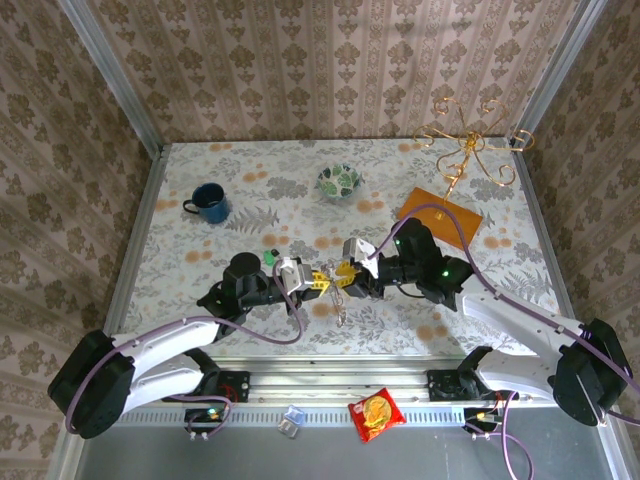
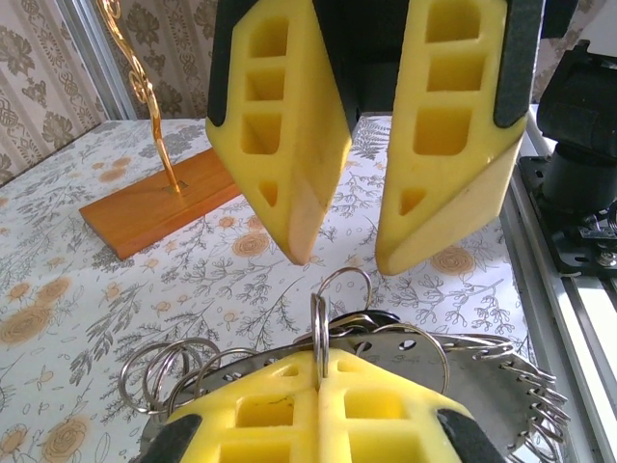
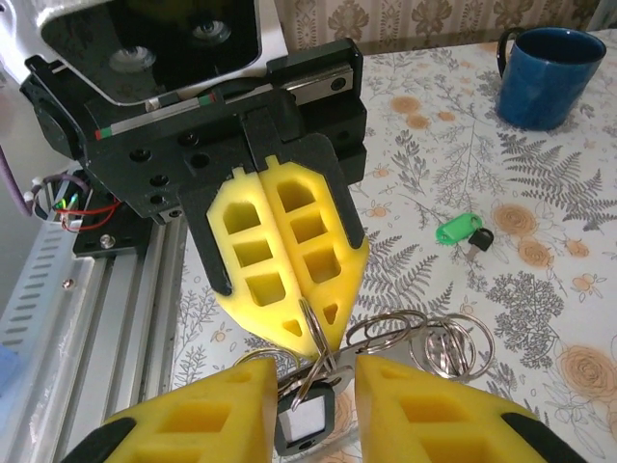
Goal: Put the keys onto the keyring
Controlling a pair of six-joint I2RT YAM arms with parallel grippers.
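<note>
My left gripper (image 2: 320, 359) is shut on a thin silver split ring, the keyring (image 2: 319, 323), which stands upright between its yellow fingers. From that ring hangs a bunch of silver rings and flat metal keys (image 2: 418, 361) just above the table (image 1: 341, 308). My right gripper (image 3: 316, 374) faces the left gripper (image 3: 323, 336) tip to tip. Its fingers are open on either side of the keyring (image 3: 314, 329) and a black tag (image 3: 308, 424). A key with a green tag (image 3: 458, 230) lies apart on the table (image 1: 272, 257).
A blue mug (image 1: 208, 203) stands at the back left and a patterned bowl (image 1: 340, 181) at the back middle. A gold wire stand on an orange base (image 1: 440, 212) is at the back right. A snack packet (image 1: 375, 413) lies on the near rail.
</note>
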